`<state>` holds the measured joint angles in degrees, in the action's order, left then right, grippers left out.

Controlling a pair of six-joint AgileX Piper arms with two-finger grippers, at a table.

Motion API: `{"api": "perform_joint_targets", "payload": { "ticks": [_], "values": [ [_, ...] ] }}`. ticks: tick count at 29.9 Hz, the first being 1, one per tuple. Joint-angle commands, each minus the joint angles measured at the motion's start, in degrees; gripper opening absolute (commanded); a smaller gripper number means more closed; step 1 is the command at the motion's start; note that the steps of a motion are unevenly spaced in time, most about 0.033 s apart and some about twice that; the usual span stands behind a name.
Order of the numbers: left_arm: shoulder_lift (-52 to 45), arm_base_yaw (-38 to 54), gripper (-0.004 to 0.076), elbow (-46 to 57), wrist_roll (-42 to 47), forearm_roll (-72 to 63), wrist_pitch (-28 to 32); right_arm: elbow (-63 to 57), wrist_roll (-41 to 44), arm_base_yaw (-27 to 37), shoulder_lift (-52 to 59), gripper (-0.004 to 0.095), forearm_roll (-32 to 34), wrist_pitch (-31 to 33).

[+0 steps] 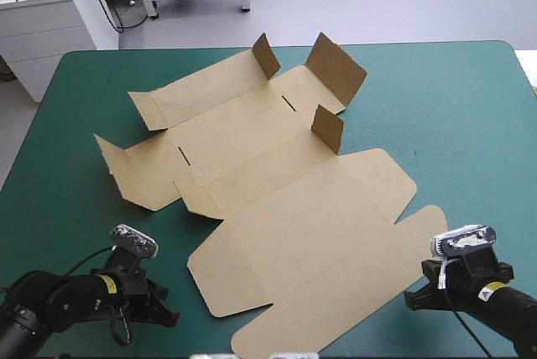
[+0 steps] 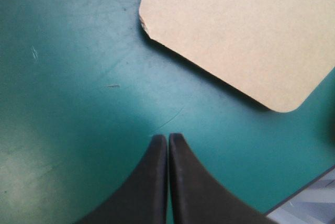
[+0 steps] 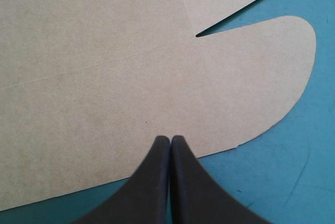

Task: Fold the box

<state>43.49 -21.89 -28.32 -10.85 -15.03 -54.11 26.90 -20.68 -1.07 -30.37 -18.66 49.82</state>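
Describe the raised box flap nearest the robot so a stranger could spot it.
The brown box lies mostly flat on the teal-green table. Three flaps stand upright at its right side; this flap is the nearest, standing alone just beyond the big rounded panel.

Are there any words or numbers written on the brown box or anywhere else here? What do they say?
No words or numbers can be read here.
Box: plain brown board, no print on it.
Left yellow sticker, behind the left gripper: too small to read.
Right yellow sticker, behind the right gripper: too small to read.
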Motion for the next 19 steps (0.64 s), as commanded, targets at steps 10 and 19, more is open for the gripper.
{"api": "perform_joint_targets", "payload": {
  "ticks": [10,19],
  "values": [
    [-0.4,-0.3,-0.0008,-1.4,0.0,-1.3,1.5,1.6,-0.6,-0.2,-0.1,0.0057,-1.3,-2.7],
    [-0.4,-0.3,-0.0008,-1.4,0.0,-1.3,1.5,3.3,-0.7,-0.2,-0.1,0.0670,-1.8,-0.3]
  ]
}}
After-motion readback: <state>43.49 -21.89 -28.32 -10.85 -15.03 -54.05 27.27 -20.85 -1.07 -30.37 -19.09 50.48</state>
